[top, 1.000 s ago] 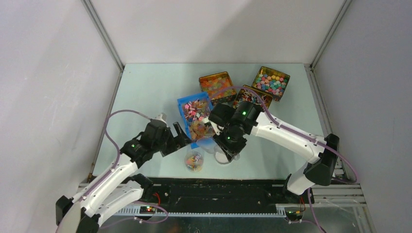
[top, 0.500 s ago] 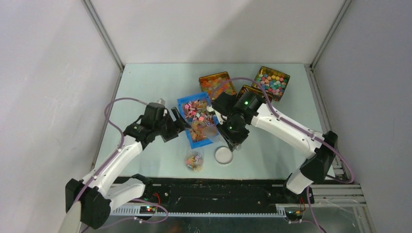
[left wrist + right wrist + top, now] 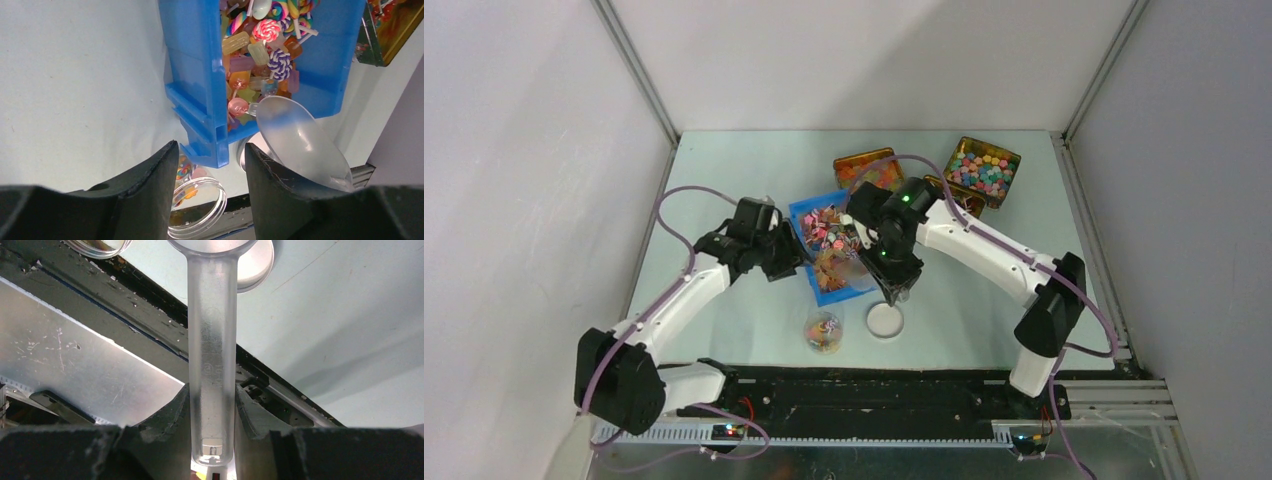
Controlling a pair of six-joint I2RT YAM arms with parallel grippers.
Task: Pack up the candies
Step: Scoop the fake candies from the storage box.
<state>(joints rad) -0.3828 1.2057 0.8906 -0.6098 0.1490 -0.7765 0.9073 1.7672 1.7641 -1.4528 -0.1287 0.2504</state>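
Note:
The candies are a mixed pile of small wrapped sweets and lollipops filling a blue bin. More of them lie in a clear jar that stands in front of the bin. My left gripper is open, its jaws above the bin's left wall. My right gripper is shut on the handle of a translucent scoop. The scoop's bowl hangs at the bin's near right end. In the top view the left gripper is at the bin's left side and the right gripper at its right.
A round jar lid lies to the right of the jar. Three gold tins of other sweets stand behind the bin. The black base rail runs along the near edge.
My left arm has swung away from me to the bin's left side and its jaws have narrowed. My right arm has carried the scoop farther back along the bin.

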